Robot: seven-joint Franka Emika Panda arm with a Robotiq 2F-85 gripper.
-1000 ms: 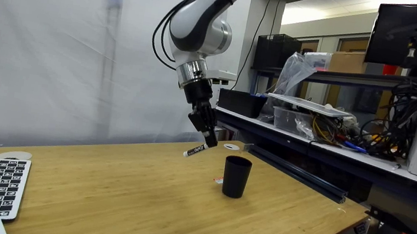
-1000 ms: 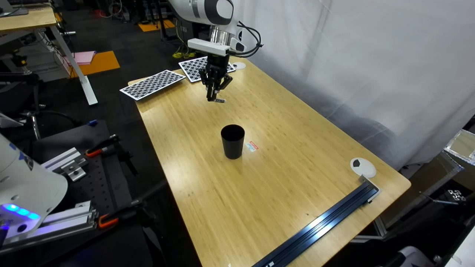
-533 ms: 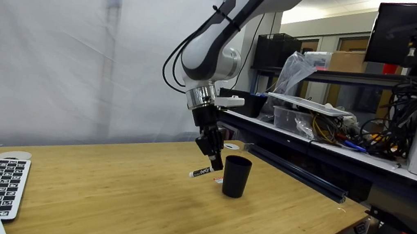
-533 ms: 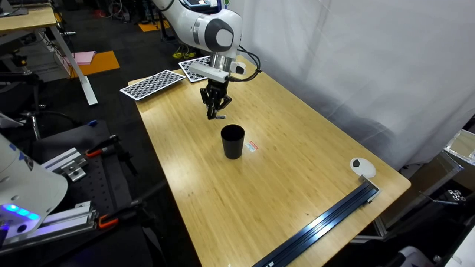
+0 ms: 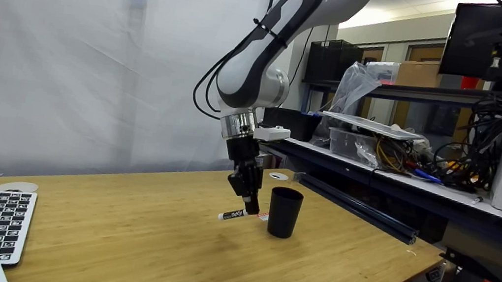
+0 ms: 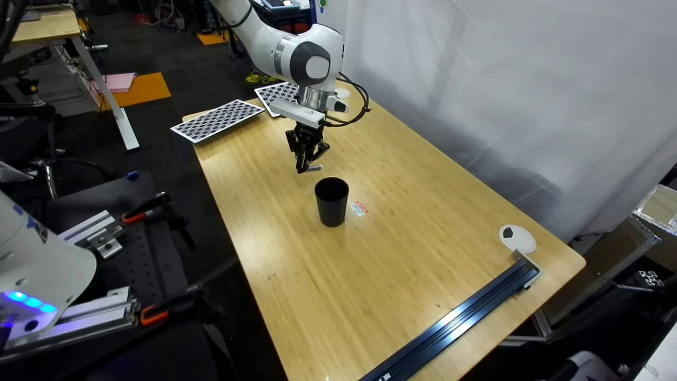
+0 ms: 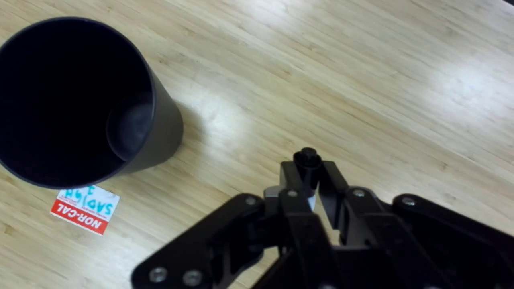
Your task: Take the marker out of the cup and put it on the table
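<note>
My gripper (image 5: 252, 208) is shut on the marker (image 5: 232, 215), a dark pen with a white end. It holds the marker nearly level, a little above the wood-grain table (image 5: 116, 240). The black cup (image 5: 284, 213) stands upright on the table, close beside the gripper and apart from it. In an exterior view the marker (image 6: 315, 168) sticks out of the gripper (image 6: 302, 169) behind the cup (image 6: 332, 203). In the wrist view the marker's dark end (image 7: 308, 157) shows between the fingertips; most of it is hidden. The cup (image 7: 164, 120) shows its bare bottom there.
A red-and-white label (image 7: 85, 209) lies on the table by the cup. Checkered boards (image 6: 218, 120) lie at one end of the table, a dark metal rail (image 6: 455, 323) at the other. A white curtain (image 6: 502, 95) hangs along one side. Cluttered shelving (image 5: 377, 165) stands beyond the table.
My gripper has come down with the marker, from well above the table to close over it. The marker is tilted less than before. The cup has not moved.
</note>
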